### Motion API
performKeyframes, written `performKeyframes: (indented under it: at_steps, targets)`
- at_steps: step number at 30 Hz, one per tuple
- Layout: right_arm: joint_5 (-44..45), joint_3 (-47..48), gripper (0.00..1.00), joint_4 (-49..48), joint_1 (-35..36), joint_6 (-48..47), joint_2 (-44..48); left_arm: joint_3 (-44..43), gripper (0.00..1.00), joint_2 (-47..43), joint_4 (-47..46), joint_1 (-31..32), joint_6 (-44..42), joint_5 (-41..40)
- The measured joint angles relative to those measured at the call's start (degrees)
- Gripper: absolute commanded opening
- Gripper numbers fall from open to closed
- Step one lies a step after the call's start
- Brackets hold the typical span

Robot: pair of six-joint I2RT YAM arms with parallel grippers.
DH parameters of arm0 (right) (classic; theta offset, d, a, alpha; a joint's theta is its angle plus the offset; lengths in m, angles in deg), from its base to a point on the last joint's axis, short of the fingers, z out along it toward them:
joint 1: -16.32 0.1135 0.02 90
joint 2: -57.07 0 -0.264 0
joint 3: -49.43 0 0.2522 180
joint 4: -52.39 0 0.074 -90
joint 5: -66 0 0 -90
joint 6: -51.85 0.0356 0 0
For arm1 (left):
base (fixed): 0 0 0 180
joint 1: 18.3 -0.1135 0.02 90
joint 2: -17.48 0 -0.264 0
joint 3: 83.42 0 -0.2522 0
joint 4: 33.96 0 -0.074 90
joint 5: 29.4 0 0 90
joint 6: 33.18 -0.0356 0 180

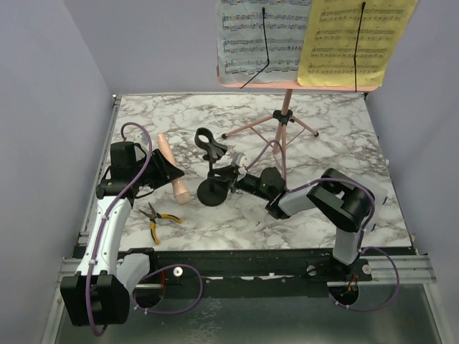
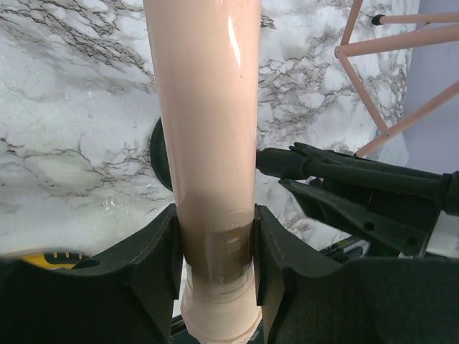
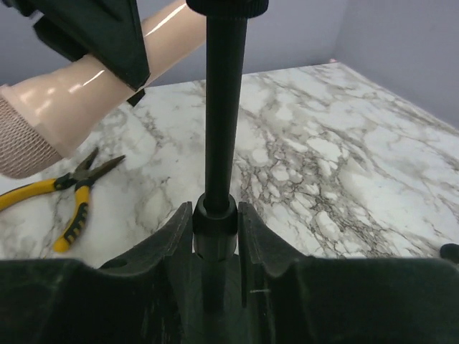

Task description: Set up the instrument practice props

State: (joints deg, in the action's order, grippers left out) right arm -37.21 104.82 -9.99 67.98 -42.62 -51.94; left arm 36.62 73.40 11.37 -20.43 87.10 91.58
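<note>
Handling the toy microphone [image 2: 204,107] looks easy on weight but tricky on grip. Its glossy, rigid plastic barrel is likely light and slippery, so it is best pinched squarely across the barrel. The left tool [image 2: 216,247] clamps it that way and holds it slanted over the counter [image 1: 330,136], just left of the mic stand [image 3: 224,107]. That stand seems stiff and bottom-heavy on its round base. The right tool [image 3: 215,229] is closed on its thin pole, partway up.
</note>
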Motion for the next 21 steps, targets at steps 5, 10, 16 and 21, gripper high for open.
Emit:
performKeyframes:
  at_steps: [5,10,16,21]
  targets:
    - [-19.1,-1.4,0.07,8.1,-8.3,1.1,5.5,0.0,0.0,-0.2,0.1,0.0,-0.2,1.2]
    - [-29.0,-0.7,0.0,18.1,-11.1,-2.1,9.7,0.0,0.0,-0.2,0.3,0.1,-0.6,2.3]
    - [-41.8,3.3,0.08,27.9,-13.4,-7.1,10.4,0.0,0.0,0.0,0.3,0.1,-0.8,5.0]
    - [-46.2,5.0,0.49,31.9,-15.4,-6.4,10.1,0.0,0.0,0.9,0.3,0.5,-1.1,8.0]
